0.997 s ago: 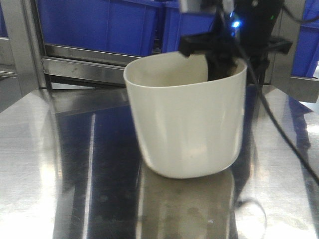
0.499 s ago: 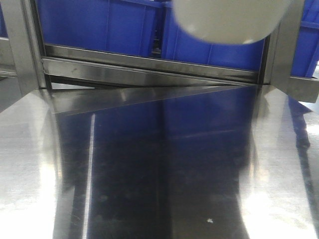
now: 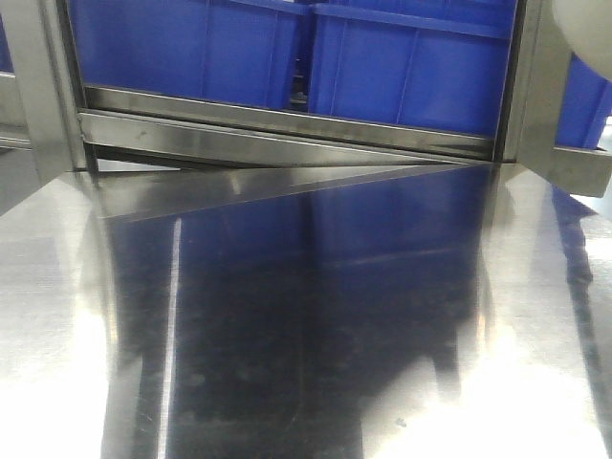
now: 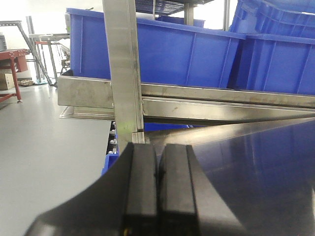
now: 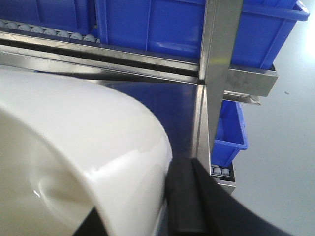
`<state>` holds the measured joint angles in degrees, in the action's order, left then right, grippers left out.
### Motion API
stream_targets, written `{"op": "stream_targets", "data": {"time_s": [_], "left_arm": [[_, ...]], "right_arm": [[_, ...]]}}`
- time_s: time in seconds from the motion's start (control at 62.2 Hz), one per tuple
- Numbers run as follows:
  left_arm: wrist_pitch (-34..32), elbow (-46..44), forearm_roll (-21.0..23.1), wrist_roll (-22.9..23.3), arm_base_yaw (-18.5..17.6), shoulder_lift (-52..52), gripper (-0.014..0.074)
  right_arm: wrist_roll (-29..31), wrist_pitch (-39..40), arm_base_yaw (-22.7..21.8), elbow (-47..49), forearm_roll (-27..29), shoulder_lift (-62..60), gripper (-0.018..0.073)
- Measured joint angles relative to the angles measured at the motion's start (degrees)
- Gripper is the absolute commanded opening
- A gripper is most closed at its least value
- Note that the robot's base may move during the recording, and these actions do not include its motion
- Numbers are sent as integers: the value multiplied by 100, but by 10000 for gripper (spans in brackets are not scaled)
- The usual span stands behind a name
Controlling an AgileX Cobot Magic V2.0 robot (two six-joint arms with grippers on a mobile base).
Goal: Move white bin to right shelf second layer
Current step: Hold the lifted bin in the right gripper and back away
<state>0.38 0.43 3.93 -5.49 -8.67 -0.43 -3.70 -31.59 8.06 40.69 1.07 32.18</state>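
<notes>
**Transfer phase, load airborne.** The cream-white, smooth plastic tub with a rounded-square mouth (the white bin) (image 5: 74, 147) hung clear of the flat, mirror-bright stainless-steel tabletop (image 3: 287, 316). In the front view only a pale curve of the bin (image 3: 585, 29) showed, in the upper right corner beside a stainless-steel upright post (image 3: 534, 86).

The right gripper (image 5: 181, 201) held the bin by its wall. One black finger (image 5: 189, 196) lay flat against the outer face and its partner was hidden inside. The clamp was therefore inferred from the bin hanging unsupported. A wall grip of this kind probably left the rounded base free to be set onto a rack level.

The left gripper (image 4: 157, 189) had its two black pads pressed together on nothing. It sat low by the table's left edge, presumably parked out of the carrying arm's way.

Blue rectangular plastic crates (image 3: 287, 48) filled the rack level behind the table. A steel rail carrying small white plastic rollers (image 5: 54, 30) ran beneath them. Whether that rail belonged to the right shelf second layer could not be told.

Judged stage: lifted, not yet placed.
</notes>
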Motion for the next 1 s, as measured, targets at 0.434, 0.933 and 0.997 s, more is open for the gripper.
{"op": "stream_targets", "data": {"time_s": [0.434, 0.933, 0.997], "left_arm": [[0, 0, 0, 0, 0, 0, 85], [0, 0, 0, 0, 0, 0, 85], [0, 0, 0, 0, 0, 0, 85]], "right_arm": [[0, 59, 3, -30, 0, -211, 52], [0, 62, 3, -30, 0, -211, 52], [0, 62, 3, -30, 0, -211, 52]]}}
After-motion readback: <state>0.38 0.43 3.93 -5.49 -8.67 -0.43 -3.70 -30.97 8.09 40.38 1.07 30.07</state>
